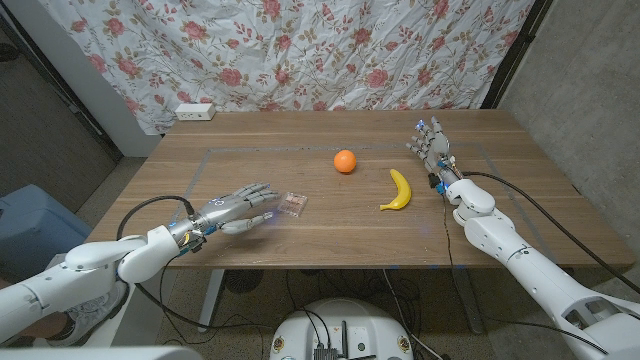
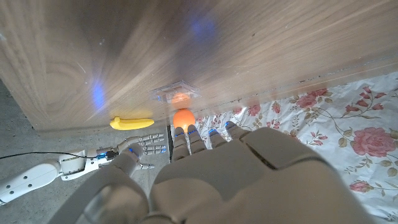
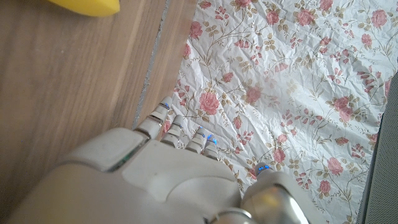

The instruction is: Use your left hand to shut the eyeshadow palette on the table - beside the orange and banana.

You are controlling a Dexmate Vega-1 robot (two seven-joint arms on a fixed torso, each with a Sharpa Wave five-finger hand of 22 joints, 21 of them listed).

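Tabletop [image 1: 300, 240] carries your items. Your left robot hand [image 1: 243, 208] hovers just left of eyeshadow palette [image 1: 292, 203], fingers spread, holding nothing. Your right robot hand [image 1: 431, 145] near far right edge, fingers apart, empty. Banana [image 1: 399, 190] right of orange [image 1: 345, 161]. Palette lid state hard to make out; blurred in left wrist view.

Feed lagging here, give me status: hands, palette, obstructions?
Left hand open, just short of palette. Right hand open, idle. Orange, banana clear of the path.
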